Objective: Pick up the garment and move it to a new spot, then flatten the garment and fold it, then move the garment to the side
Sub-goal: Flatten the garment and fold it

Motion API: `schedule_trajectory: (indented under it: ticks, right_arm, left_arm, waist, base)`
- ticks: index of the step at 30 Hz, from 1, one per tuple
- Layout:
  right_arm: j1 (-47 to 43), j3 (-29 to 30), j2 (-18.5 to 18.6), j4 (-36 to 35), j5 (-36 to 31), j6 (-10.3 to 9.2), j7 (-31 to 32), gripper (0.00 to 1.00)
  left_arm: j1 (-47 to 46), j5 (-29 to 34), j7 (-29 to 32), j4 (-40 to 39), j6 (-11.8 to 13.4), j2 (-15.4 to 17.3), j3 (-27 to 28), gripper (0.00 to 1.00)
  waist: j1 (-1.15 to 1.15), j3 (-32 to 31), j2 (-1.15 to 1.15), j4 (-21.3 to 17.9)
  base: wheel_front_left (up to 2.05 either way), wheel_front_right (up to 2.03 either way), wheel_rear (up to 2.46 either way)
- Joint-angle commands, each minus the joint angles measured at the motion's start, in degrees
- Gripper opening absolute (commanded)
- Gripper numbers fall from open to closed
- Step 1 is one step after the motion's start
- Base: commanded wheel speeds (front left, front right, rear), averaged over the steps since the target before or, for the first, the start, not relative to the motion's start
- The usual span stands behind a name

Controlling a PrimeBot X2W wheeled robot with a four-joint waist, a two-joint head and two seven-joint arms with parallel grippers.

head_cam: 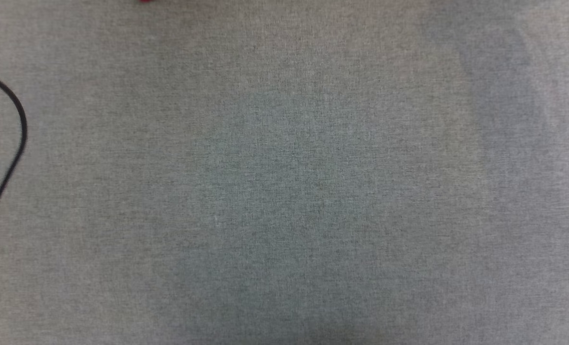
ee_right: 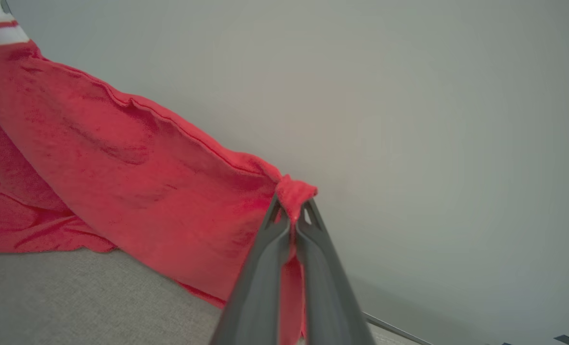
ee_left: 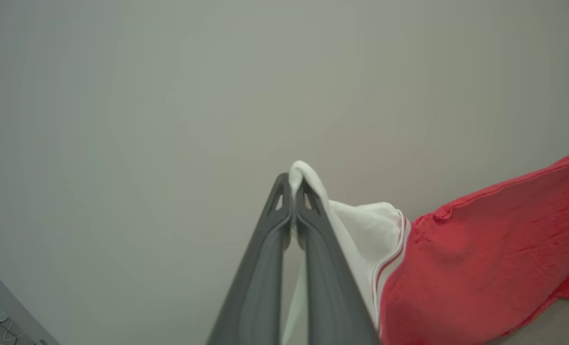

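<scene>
Pinching a white sleeve (ee_left: 361,225) of the garment (ee_left: 481,249), the left gripper (ee_left: 292,184) has its two long dark fingers pressed together at the tips, with a soft rounded fold of cloth bunched over and between them. The sleeve ends in a striped trim (ee_left: 391,261) of thin red and white bands, and beyond it the red body spreads away in a broad, slightly fuzzy knit sheet with a stitched hem along its upper edge. The right gripper (ee_right: 291,211) is likewise closed, clamping a small crumpled knot of the red fabric at a hem corner. From there the cloth slopes away, taut and lightly creased, toward the sleeve. Both grippers point roughly level against a plain pale wall (ee_right: 409,120), holding the upper edge aloft, while the lower folds of the shirt hang down toward the grey woven table cover (ee_right: 73,292). In the head view that cover shows a fine heathered weave. A thin black cable (head_cam: 20,120) curves at its left side, and a sliver of red sits at the top edge.
</scene>
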State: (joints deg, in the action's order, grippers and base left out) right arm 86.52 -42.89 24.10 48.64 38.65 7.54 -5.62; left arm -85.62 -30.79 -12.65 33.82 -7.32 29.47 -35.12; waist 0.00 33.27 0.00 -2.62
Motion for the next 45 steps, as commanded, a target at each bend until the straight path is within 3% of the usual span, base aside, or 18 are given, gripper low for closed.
schedule_trajectory:
  ticks: [1, 12, 17, 24, 37, 45]
  right_arm:
    - [-2.26, -1.05, 1.20, -0.94, 1.29, -0.05, -0.41, 0.00]
    - [-21.04, -11.70, 7.67, -10.08, 8.91, -0.05, -1.71, 0.00]
    - [-29.44, -14.37, 10.44, -12.88, 11.41, -0.05, -2.05, 0.00]
    - [-40.82, -15.77, 13.84, -16.22, 14.33, -0.05, -2.53, 0.00]
    - [-63.72, -10.94, 20.96, -25.39, 18.69, -0.05, -1.91, 0.00]
    - [-76.86, -4.17, 22.98, -30.26, 18.80, -0.05, 0.28, 0.00]
  left_arm:
    - [2.79, -0.51, -0.70, -0.54, -0.08, 0.35, 0.02, 0.00]
    - [27.84, -4.82, -2.24, -5.70, 4.10, 0.00, 1.41, 0.00]
    - [41.89, -6.52, -2.32, -10.65, 6.29, 0.42, 3.48, 0.00]
    - [61.10, -8.17, -2.34, -16.70, 7.25, 2.94, 4.48, 0.00]
    - [82.36, -14.19, 3.08, -25.28, 6.69, 5.96, -0.35, 0.00]
    - [91.63, -17.91, 7.45, -30.66, 8.79, 7.41, -2.64, 0.00]
  waist:
    - [0.00, -2.29, 0.00, 0.58]
    - [0.00, -12.20, 0.00, 1.80]
    - [0.00, -16.69, 0.00, 2.35]
    - [0.00, -22.67, 0.00, 2.77]
    - [0.00, -30.97, 0.00, 4.30]
    - [0.00, -33.07, 0.00, 4.04]
  base:
    - [0.00, 0.00, 0.00]
    - [0.00, 0.00, 0.00]
    - [0.00, 0.00, 0.00]
    - [0.00, 0.00, 0.00]
    - [0.00, 0.00, 0.00]
    - [0.00, 0.00, 0.00]
